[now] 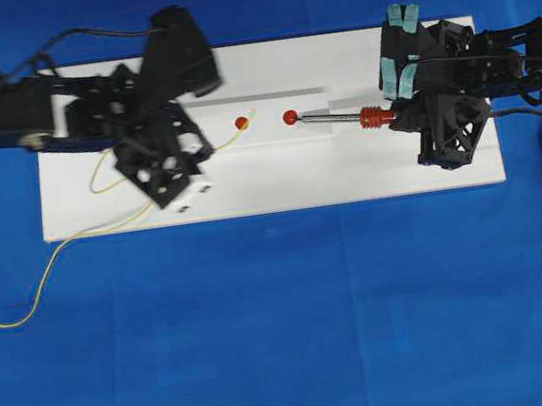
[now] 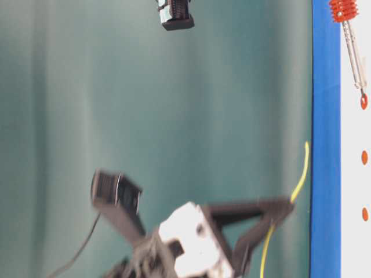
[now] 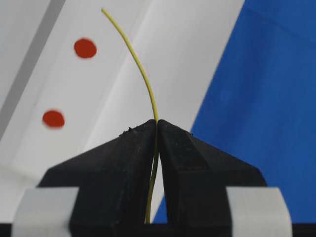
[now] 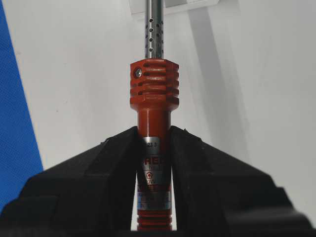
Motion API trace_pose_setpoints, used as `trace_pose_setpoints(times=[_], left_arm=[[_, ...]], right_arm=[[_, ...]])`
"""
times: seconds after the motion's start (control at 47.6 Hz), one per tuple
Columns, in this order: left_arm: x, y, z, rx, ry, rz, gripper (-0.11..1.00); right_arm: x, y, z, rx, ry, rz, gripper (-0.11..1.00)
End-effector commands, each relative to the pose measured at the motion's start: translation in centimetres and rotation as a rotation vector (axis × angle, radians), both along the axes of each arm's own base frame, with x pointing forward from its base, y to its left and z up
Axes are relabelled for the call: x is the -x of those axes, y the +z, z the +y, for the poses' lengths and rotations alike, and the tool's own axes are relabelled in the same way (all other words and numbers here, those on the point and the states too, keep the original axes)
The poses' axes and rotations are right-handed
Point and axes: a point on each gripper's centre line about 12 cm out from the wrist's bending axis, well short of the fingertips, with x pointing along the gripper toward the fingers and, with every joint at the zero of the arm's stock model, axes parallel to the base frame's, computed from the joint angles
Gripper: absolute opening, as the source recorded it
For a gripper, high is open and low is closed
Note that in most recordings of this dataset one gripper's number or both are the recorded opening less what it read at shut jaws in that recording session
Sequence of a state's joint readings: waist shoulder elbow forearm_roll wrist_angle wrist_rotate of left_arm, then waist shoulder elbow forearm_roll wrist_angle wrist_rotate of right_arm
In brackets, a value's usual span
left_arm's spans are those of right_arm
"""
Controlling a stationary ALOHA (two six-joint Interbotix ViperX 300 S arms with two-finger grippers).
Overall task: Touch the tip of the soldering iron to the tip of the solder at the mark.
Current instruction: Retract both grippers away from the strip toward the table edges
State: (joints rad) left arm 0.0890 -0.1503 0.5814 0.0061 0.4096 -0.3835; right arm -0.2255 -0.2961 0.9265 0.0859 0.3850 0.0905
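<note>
1. Overhead view shows your left gripper (image 1: 196, 161) clamped on the solder (image 1: 103, 227); its free end arcs out ahead of the fingers toward the left red mark (image 1: 242, 122).
2. Your left wrist view confirms it: jaws pinched tight on the yellow wire, the tip of the solder (image 3: 102, 9) raised just beyond the two marks.
3. Your right gripper (image 4: 154, 148) squeezes the soldering iron (image 4: 154, 98) below its ribbed collar, with the shaft pointing straight ahead and the tip of the soldering iron (image 1: 299, 117) beside the right red mark (image 1: 289, 118).

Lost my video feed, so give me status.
Left gripper shut on solder. Right gripper shut on soldering iron, tip at a red mark. Tips apart; path clear.
</note>
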Motion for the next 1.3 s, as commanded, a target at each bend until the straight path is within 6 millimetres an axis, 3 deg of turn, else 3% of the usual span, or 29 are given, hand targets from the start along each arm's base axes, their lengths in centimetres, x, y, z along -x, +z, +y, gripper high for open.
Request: trace_pose_setpoints(times=[0.0, 0.378, 0.777, 0.925, 1.282], left_arm=[[1.5, 1.8, -0.4, -0.007, -0.008, -0.064, 0.04], [4.4, 1.9, -0.8, -0.005, -0.006, -0.178, 0.04], [6.0, 1.6, -1.4, -0.003, -0.02, -0.181, 0.04], [6.5, 1.6, -1.5, -0.005, -0.02, -0.203, 0.04], [6.5, 1.4, -2.4, 0.002, -0.046, -0.231, 0.04]], right_arm=[[-0.7, 1.1, -0.2, 0.011, -0.001, -0.04, 0.06], [-0.4, 1.7, -0.1, 0.017, 0.0, -0.062, 0.06], [4.2, 5.5, 0.9, 0.047, -0.013, -0.242, 0.06], [5.3, 5.9, 1.2, 0.041, -0.029, -0.277, 0.06], [4.8, 5.7, 1.3, 0.003, -0.061, -0.308, 0.06]])
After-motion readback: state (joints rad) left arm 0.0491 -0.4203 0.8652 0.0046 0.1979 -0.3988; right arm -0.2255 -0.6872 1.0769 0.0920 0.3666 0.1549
